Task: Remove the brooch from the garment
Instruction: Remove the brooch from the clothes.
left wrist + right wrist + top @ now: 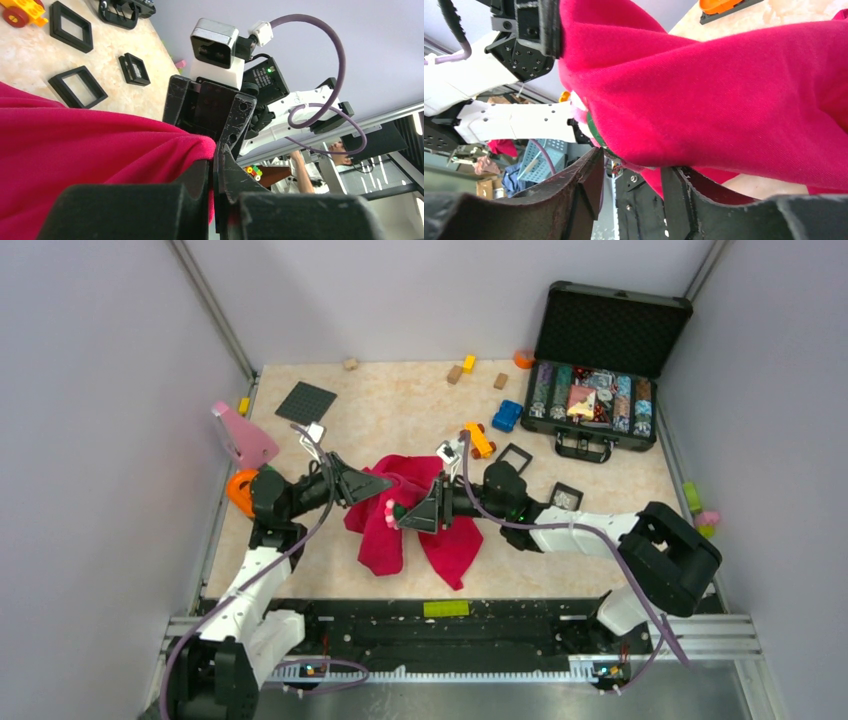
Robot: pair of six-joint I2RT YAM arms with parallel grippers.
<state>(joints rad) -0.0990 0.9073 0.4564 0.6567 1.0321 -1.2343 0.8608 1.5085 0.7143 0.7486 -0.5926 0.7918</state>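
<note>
The red garment [412,520] lies bunched in the middle of the table, partly lifted between both grippers. My left gripper [384,483] is shut on an upper fold of the garment [100,150], the cloth pinched between its fingers [227,172]. The brooch [390,512] shows pink-and-white petals and a green rim on the garment's left side, right at my right gripper [405,516]. In the right wrist view the brooch [583,111] peeks from under the cloth [724,90]. My right gripper [633,162] is open, its jaws apart around the brooch's lower edge and a fold of fabric.
An open black case of chips [598,400] stands back right. Nearby lie a yellow toy car [480,440], a blue car [507,416] and two black frames [514,457] [565,496]. A dark baseplate [306,401], a pink piece [243,437] and an orange ring toy [241,487] sit on the left.
</note>
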